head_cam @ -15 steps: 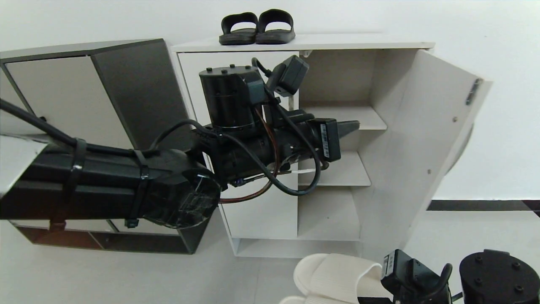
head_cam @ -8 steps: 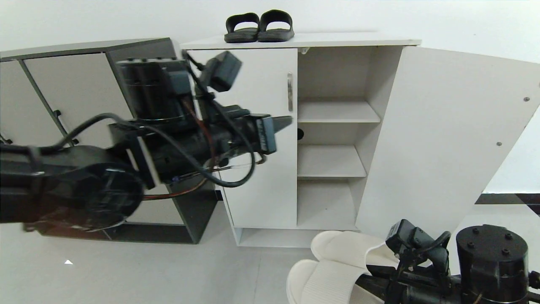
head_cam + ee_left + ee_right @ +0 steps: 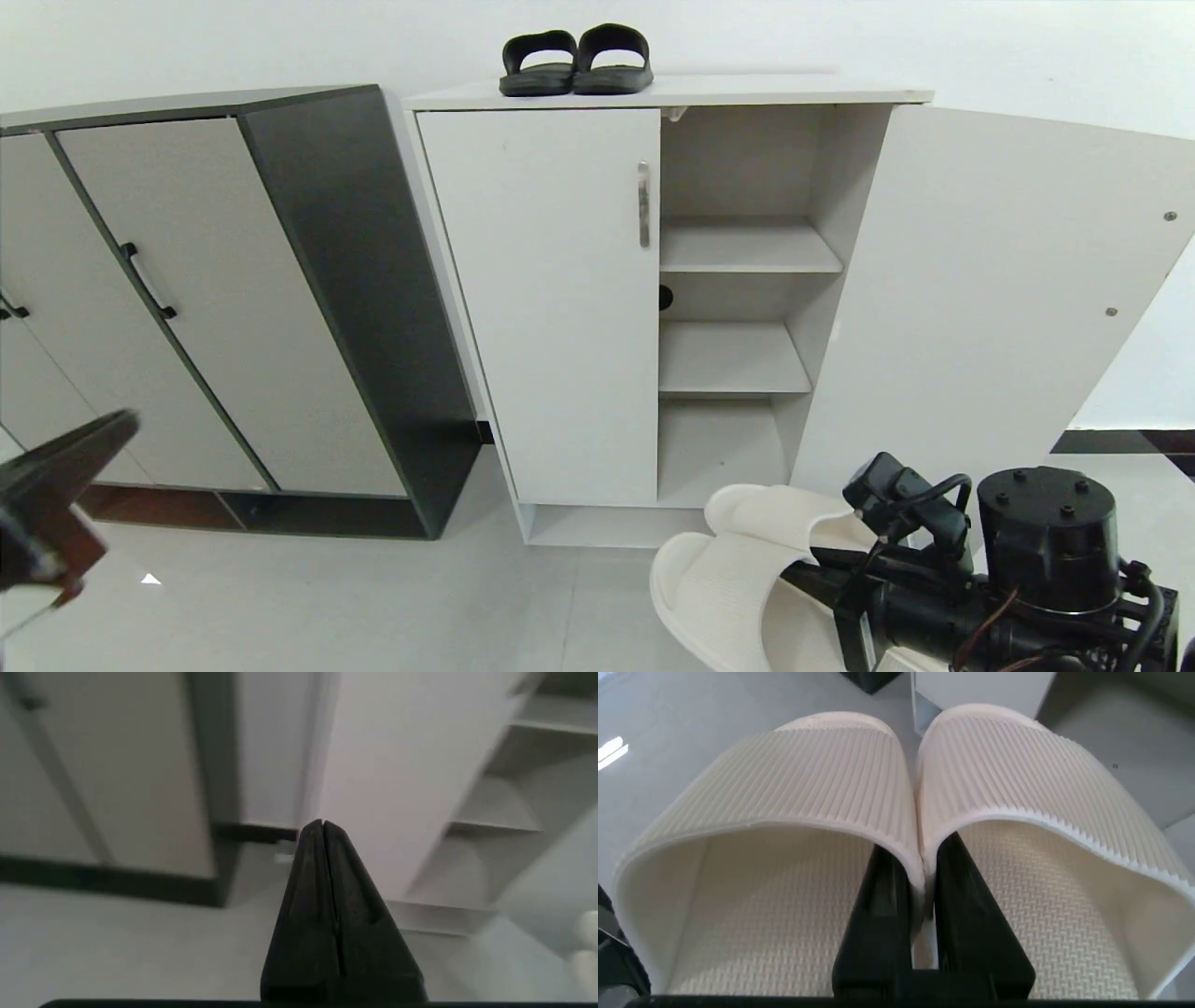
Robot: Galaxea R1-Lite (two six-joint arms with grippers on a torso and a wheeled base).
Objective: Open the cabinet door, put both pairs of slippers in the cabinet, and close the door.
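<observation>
Nearest, at the lower right of the head view, the right gripper (image 3: 920, 891) is clamped on the pair of white slippers (image 3: 803, 775). Its two black fingers (image 3: 878, 924) reach in under the straps and pinch the slippers' adjoining inner walls together, a hold that probably lets one arm carry both at once. The slippers are soft-looking foam, with ribbed straps, a fine diamond pattern on the footbeds and rounded toes that point toward the cabinet.

At the lower left of that frame the left gripper (image 3: 322, 905) is low and out to the side, its tapered black jaws pressed flat together with nothing between them. Swinging outward, it leaves the cabinet's opening free.

Beyond stands the white cabinet (image 3: 541, 308), a plain matt box of flat panels. Its left door is shut, with a slim metal handle (image 3: 643, 205). The right door (image 3: 990, 308) is swung wide open, showing flat shelves (image 3: 738, 359) with no slippers on them yet. A grey cabinet (image 3: 187, 299) with dark bar handles stands just beside it at frame left.

Farthest, at the top centre, the pair of black slippers (image 3: 576, 63) rests side by side on the cabinet's top, not yet stowed.
</observation>
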